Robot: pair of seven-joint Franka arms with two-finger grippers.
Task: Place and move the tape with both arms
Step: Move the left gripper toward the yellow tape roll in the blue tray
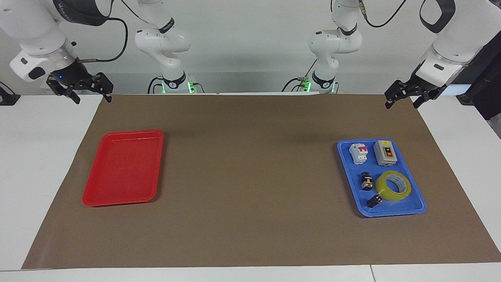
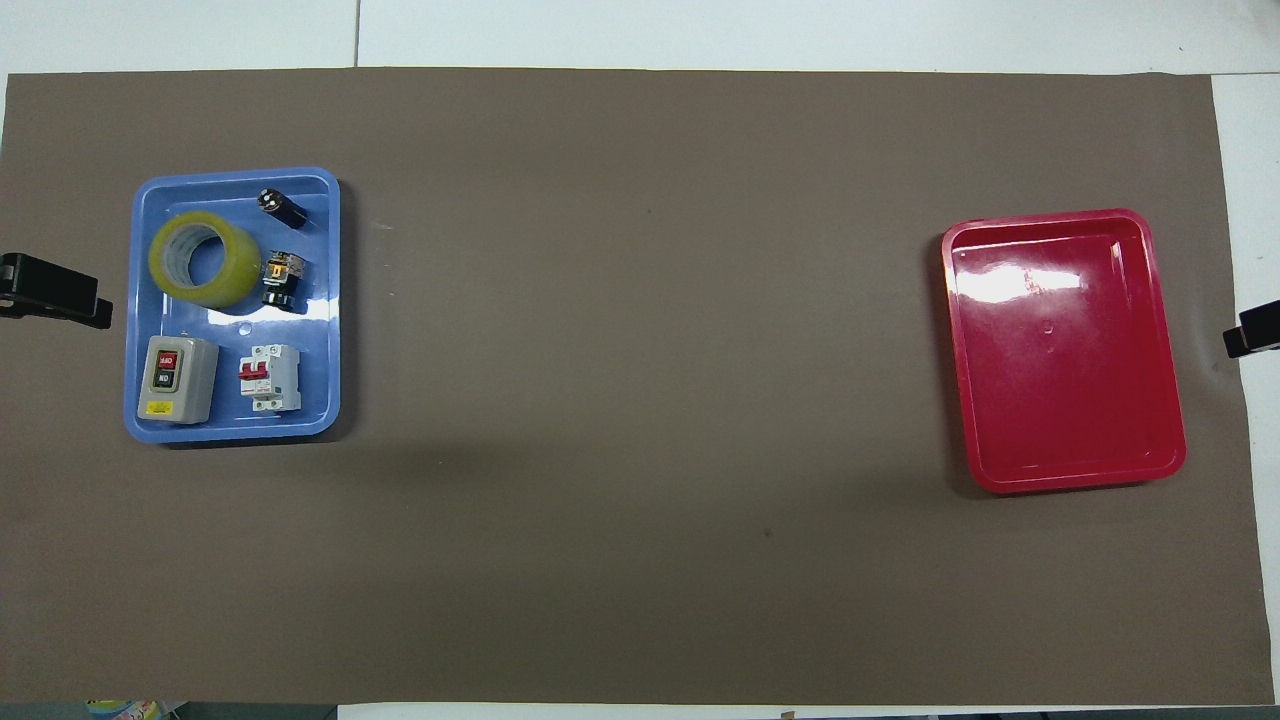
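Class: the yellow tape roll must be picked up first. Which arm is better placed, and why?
Left. The translucent yellow tape roll lies in the blue plastic tray at the left arm's end; the open left gripper hangs at that end.

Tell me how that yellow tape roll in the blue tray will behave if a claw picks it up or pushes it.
The tape lies flat on its side in the blue tray, so a push should slide it, not roll it. It looks like a stiff ring, probably light with its open core. Its glossy surface may slip, and the small black parts beside it could get bumped.

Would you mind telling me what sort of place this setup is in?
Probably a robotics lab bench: two white arms mounted at a table, a brown mat, and a blue tray with tape and electrical switches.
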